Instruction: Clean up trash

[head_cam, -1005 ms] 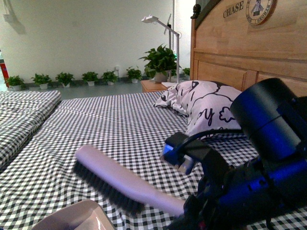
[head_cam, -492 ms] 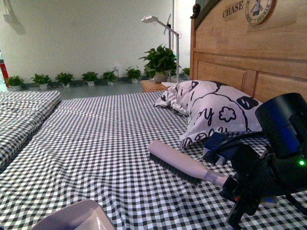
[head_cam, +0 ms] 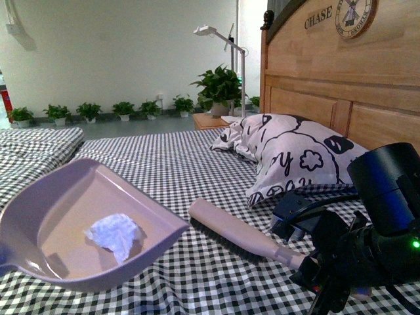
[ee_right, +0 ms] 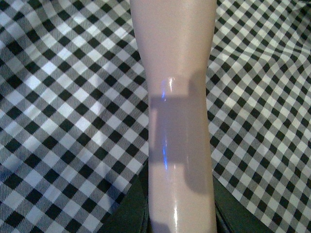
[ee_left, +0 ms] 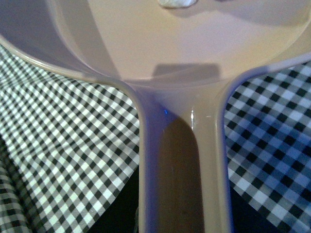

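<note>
Half a second ago only a corner of the dustpan (head_cam: 59,216) showed at the bottom of the front view; now it is raised and tilted into plain sight at the left, and the brush (head_cam: 239,237) sits slightly lower and further left over the checked bedspread (head_cam: 164,164).

The trash (head_cam: 117,233) — a small crumpled white wad — lies inside the dustpan, on its floor near the middle; the left wrist view catches just its edge (ee_left: 177,2) at the far end of the pan. The left gripper itself is only partly in view, yet that camera looks straight along the dustpan's handle (ee_left: 182,165), so I judge it clenched on the handle. The right gripper (head_cam: 308,268) grasps the brush by its handle (ee_right: 177,121), jaws clamped either side.

The sweeping looks done, so carrying away and emptying remain. To do that well, keep the pan's open lip tipped up so the wad cannot roll out, move smoothly, and hold the brush clear of the pillow (head_cam: 295,154) just beside it — no bin is visible yet.
</note>
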`<state>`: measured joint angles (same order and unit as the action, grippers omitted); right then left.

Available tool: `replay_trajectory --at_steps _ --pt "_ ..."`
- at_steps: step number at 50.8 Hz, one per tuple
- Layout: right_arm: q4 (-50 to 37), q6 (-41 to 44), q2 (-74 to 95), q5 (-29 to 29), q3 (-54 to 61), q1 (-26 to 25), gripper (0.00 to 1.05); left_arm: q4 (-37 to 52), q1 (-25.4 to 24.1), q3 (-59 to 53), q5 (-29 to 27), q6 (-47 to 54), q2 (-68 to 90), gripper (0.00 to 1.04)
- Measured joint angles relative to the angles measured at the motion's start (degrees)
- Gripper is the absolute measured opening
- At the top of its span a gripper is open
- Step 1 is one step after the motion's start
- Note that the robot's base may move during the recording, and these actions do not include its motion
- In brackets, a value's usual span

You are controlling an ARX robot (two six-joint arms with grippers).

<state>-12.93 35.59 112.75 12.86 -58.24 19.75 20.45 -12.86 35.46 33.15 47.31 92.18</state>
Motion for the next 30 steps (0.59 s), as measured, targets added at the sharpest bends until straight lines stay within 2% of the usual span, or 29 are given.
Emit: replay_trajectory --at_steps 8,14,24,30 --pt "-8.4 -6.8 -2.7 0.6 0.2 -0.5 0.18 10.1 0.5 -1.7 -4.4 -8.2 -5.3 0.24" --pt "-17.9 -15.8 -6.8 1.1 0.4 -1.8 0.18 17.3 1.7 -1.8 -10.8 -16.5 -9.4 0.24" --pt "-32.5 -28.2 -12.1 -1.4 3.1 -3.8 0.18 21.1 6.0 -1.7 -23.7 -29.9 -15.8 0.24" --pt "-38.3 -31.8 -14.6 -2.4 5.6 -4.2 0.18 20.2 9.6 -1.5 -30.5 -33.9 -19.5 0.24"
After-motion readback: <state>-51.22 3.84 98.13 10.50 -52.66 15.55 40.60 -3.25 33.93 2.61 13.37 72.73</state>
